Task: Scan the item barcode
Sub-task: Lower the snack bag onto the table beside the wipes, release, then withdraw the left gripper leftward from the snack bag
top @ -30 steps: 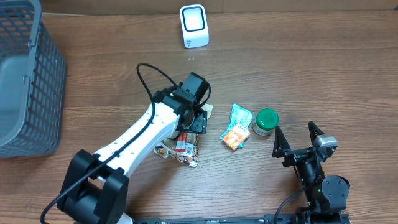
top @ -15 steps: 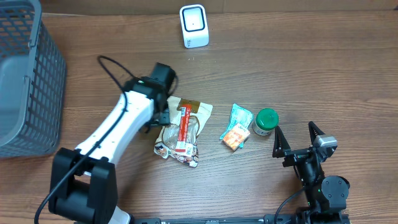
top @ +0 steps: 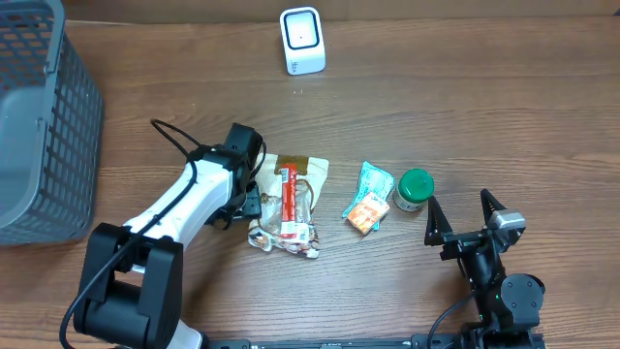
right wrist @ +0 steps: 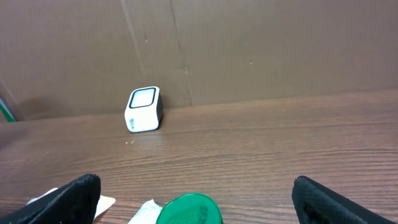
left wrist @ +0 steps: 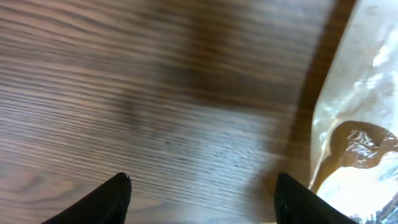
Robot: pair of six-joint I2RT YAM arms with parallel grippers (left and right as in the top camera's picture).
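Note:
A clear snack bag [top: 286, 206] with a red label lies flat in the middle of the table. Its crinkled edge [left wrist: 357, 124] fills the right side of the left wrist view. My left gripper [top: 250, 200] sits low at the bag's left edge, and it is open. Only bare wood lies between the left gripper's [left wrist: 202, 182] fingers, and the right finger [left wrist: 298, 199] stands close to the bag. The white barcode scanner [top: 301, 40] stands at the back of the table and also shows as the scanner [right wrist: 144, 109] in the right wrist view. My right gripper [top: 458, 204] rests open at the front right, holding nothing.
A green-lidded jar [top: 415, 188] and a teal and orange packet [top: 368, 199] lie right of the bag. The jar lid [right wrist: 189, 210] sits just ahead of the right gripper [right wrist: 196, 183]. A grey mesh basket [top: 39, 126] stands at the far left. A brown cardboard wall [right wrist: 249, 50] backs the table.
My left arm swung off the top of the snack bag to its left side and came down beside it. The bag's lower end now looks more crumpled. The right arm stayed still.

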